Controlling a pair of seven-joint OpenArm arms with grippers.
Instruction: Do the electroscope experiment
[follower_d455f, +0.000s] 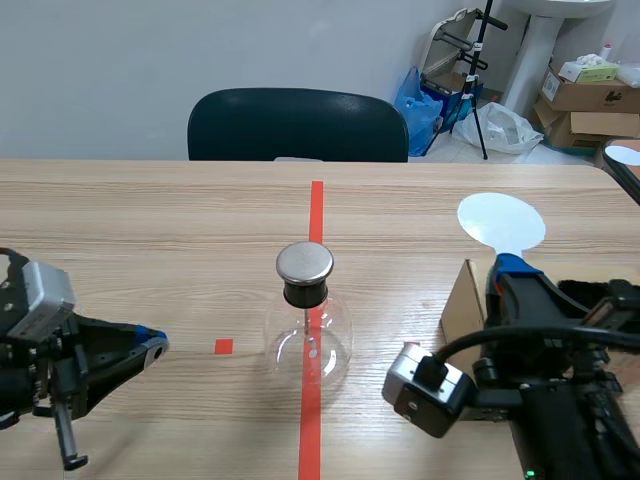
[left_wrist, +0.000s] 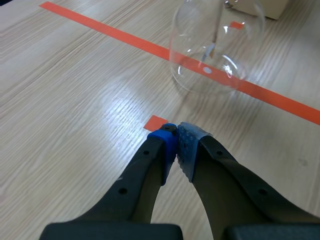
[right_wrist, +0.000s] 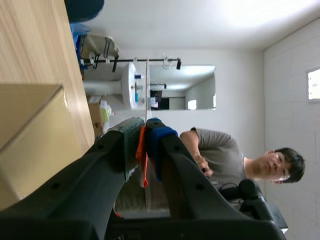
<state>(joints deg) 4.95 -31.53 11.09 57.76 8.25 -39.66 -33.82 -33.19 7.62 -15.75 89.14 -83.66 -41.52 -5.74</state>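
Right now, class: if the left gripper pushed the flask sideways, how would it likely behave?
The flask is clear glass, so probably fragile. Its round body with a metal cap on top suggests it may tip or rock rather than slide. Smooth glass is likely slippery to grip.

Dark chair (follower_d455f: 298, 125) behind wooden table (follower_d455f: 150, 220)

A light wood-grain table (follower_d455f: 150, 220) runs back to a dark padded chair (follower_d455f: 297, 125) at its far edge, with a plain pale wall (follower_d455f: 200, 45) behind. In the far right corner stand a blue bag (follower_d455f: 418, 98), a black tripod (follower_d455f: 480, 75), a white pedestal (follower_d455f: 540, 55) and stacked cardboard boxes (follower_d455f: 585, 105). The right wrist view shows a person (right_wrist: 220, 152) in a grey shirt.
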